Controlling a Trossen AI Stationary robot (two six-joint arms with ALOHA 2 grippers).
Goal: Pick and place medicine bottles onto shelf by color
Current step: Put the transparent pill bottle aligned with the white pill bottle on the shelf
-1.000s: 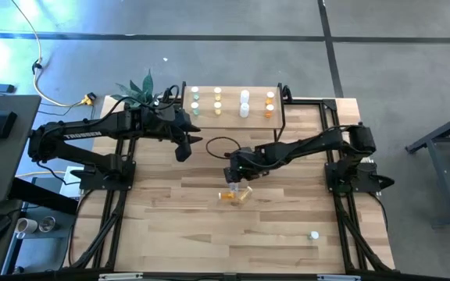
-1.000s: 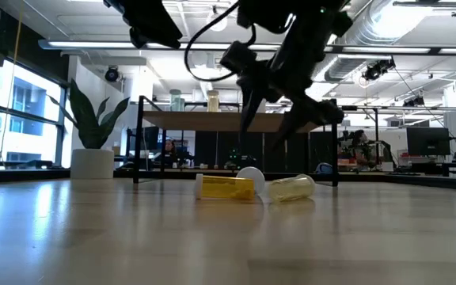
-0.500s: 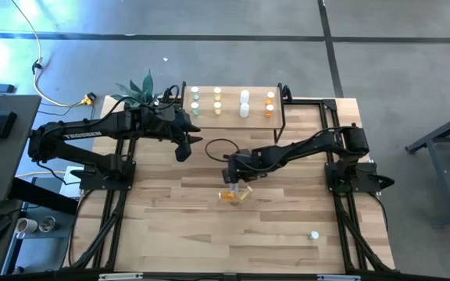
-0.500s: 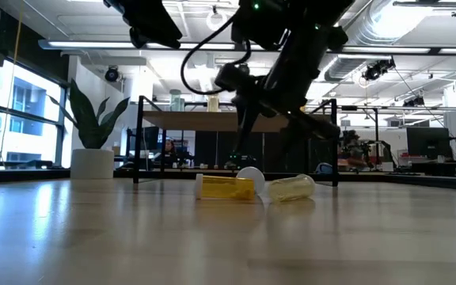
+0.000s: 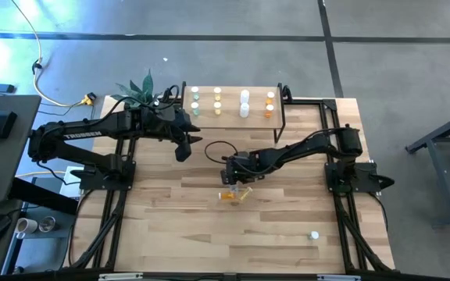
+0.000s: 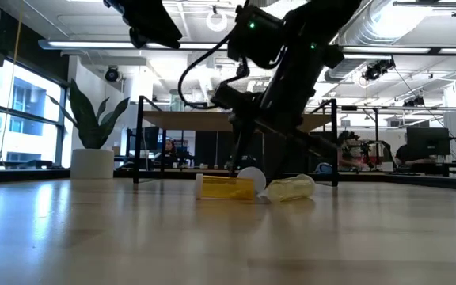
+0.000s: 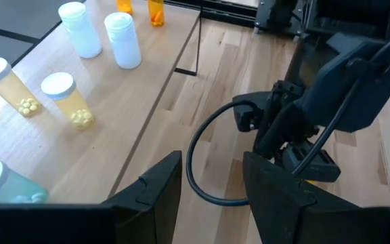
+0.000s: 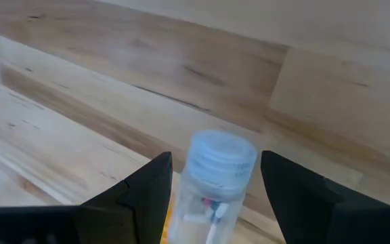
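From above, the shelf [image 5: 233, 102] stood at the table's far edge with capped bottles upright in four short columns on its pale wooden top, a potted plant [image 5: 137, 90] just beside it on the left. The left gripper [image 5: 183, 148] hung near the shelf's front left corner, well clear of the work. The right gripper [image 5: 236, 181] reached to mid-table, directly over three fallen bottles: an orange bottle [image 5: 226, 196] and a pale yellow bottle [image 5: 242, 195], with a clear bottle between them. One lone capped bottle [image 5: 314, 235] stood near the front right.

At table height, the orange bottle [image 6: 225, 188] lay on its side, long axis running across the picture, and the pale yellow bottle [image 6: 291, 188] lay tilted beside it, the clear bottle's round white cap [image 6: 251, 177] between them. The right arm's dark links and looping cable hid part of the shelf behind.

The left wrist camera showed the left fingers [image 7: 153, 187] moderately apart, holding nothing — smooth cylindrical bottles on the plank shelf beyond.

The right wrist camera showed its fingers [image 8: 144, 186] spread wide on either side of the clear bottle [image 8: 212, 183], its ribbed cap toward the camera — not clamped on it.
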